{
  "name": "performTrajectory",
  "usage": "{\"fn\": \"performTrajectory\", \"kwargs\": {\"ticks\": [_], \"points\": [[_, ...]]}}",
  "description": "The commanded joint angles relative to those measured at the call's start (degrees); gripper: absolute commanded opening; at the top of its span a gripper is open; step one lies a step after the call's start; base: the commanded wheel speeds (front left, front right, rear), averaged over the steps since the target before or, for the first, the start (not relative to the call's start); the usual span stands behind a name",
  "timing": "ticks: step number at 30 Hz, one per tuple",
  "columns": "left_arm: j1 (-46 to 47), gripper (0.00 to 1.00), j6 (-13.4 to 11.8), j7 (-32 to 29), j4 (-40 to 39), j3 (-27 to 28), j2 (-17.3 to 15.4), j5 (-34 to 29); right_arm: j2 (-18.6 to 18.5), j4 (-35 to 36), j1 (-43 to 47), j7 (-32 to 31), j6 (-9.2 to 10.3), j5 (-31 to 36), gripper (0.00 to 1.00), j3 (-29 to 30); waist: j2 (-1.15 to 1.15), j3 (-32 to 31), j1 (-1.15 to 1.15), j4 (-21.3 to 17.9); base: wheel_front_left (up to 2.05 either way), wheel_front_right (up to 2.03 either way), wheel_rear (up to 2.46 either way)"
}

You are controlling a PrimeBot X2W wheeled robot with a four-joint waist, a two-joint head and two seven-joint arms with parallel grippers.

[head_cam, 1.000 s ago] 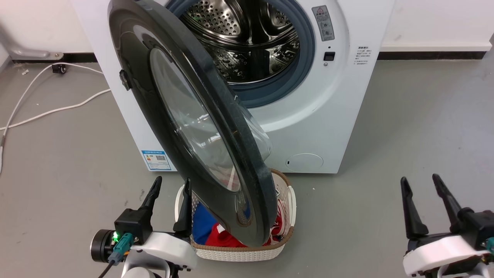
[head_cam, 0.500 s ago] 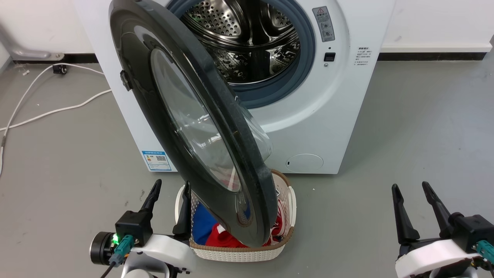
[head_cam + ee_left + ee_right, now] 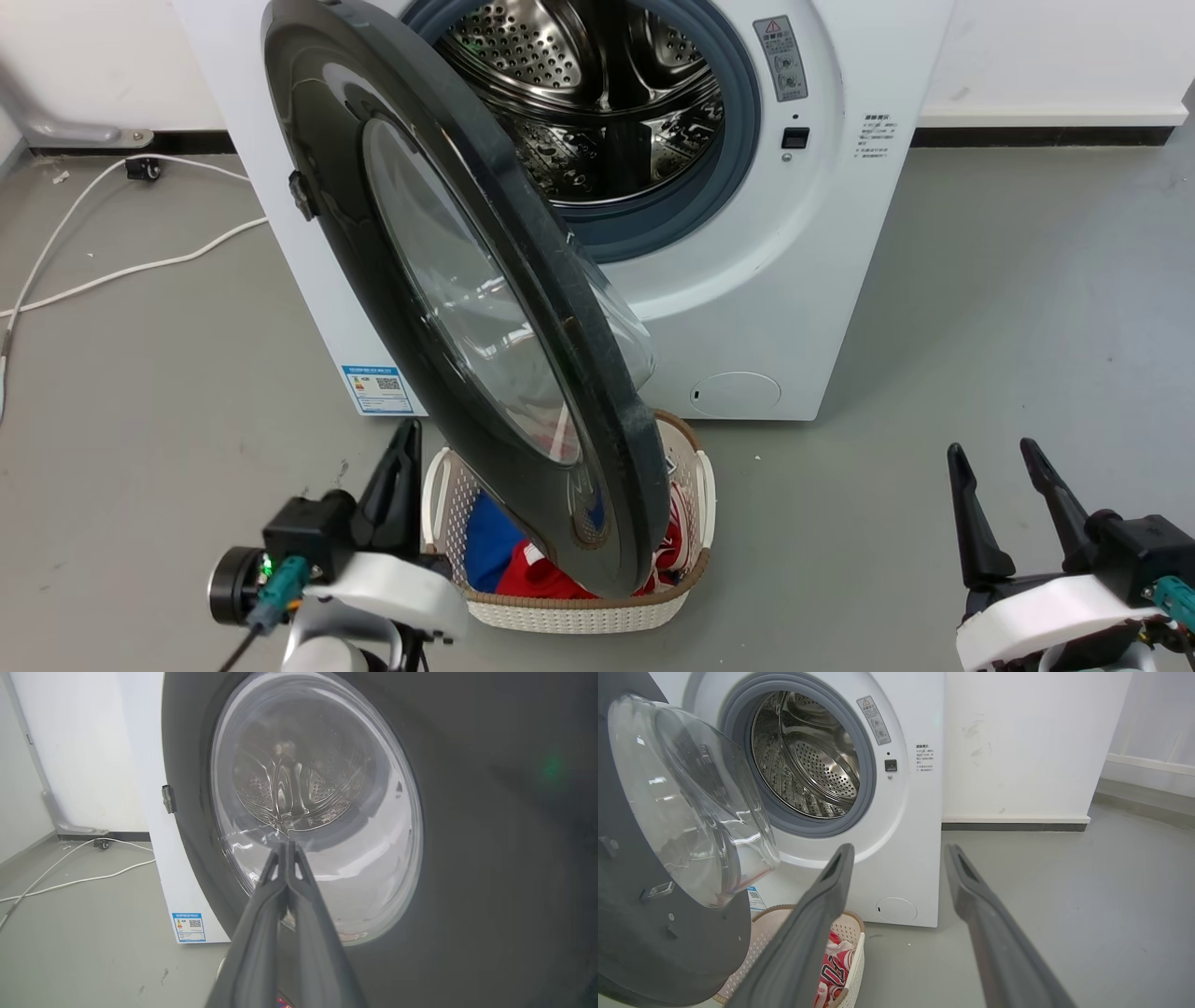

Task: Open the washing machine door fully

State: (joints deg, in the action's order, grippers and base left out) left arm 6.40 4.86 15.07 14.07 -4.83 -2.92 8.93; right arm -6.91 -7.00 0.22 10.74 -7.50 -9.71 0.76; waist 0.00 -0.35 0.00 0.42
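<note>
Grey floor (image 3: 1027,280) lies before the washing machine (image 3: 794,261); the washing machine door (image 3: 448,280) stands about half open (more swing left). Beside it the left pincer (image 3: 403,457) is clenched empty; the right pincer (image 3: 991,450) is released.

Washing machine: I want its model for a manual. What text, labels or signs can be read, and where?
Nothing can be quoted.
Grey warning sticker on the washing machine: red triangle, words too small.
Black print right of it: too small.
Blue label low on its front: QR code, words blurred.
</note>
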Motion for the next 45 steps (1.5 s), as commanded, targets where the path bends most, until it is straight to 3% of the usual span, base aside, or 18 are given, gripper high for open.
{"fn": "performTrajectory", "kwargs": {"ticks": [1,8,14,24,33,39,45], "points": [[0.9,0.0,0.0,0.1,-0.6,0.4,0.1,0.9,0.3,0.3,-0.3,0.0,0.01,-0.1,1.0,0.2,0.0,0.0,0.0,0.1,0.0,0.0,0.0],[5.5,0.0,-0.7,0.1,-6.9,1.6,0.1,0.5,0.4,0.5,-0.4,-0.5,0.01,0.5,1.0,0.9,0.0,0.0,0.0,0.7,0.0,0.0,0.0],[12.1,0.0,-1.9,0.1,-21.8,-0.2,0.1,-1.2,0.7,0.5,-0.3,-0.9,0.01,0.9,1.0,1.5,0.0,-0.2,0.0,1.1,0.0,0.0,0.0],[14.9,0.0,-0.7,-3.1,-33.2,-14.5,0.1,0.7,1.2,0.4,0.0,-1.0,0.01,1.1,1.0,1.9,0.0,-0.1,0.0,0.8,0.0,0.0,0.0],[9.9,0.0,1.3,-12.8,-33.1,-30.9,0.0,8.1,1.5,0.2,0.1,-1.3,0.01,2.1,1.0,2.2,0.0,-0.1,0.0,1.3,0.0,0.0,0.0],[4.7,0.0,2.1,-20.6,-29.4,-39.3,-1.9,14.1,1.8,-0.1,0.5,-1.4,0.01,1.8,1.0,2.4,0.0,-0.1,0.0,1.6,0.0,0.0,0.0],[3.0,0.0,2.1,-22.6,-21.5,-42.1,-3.0,15.5,2.0,-0.5,-0.2,-1.4,0.01,2.0,1.0,2.1,0.0,0.3,0.0,1.6,0.0,0.0,0.0]]}}
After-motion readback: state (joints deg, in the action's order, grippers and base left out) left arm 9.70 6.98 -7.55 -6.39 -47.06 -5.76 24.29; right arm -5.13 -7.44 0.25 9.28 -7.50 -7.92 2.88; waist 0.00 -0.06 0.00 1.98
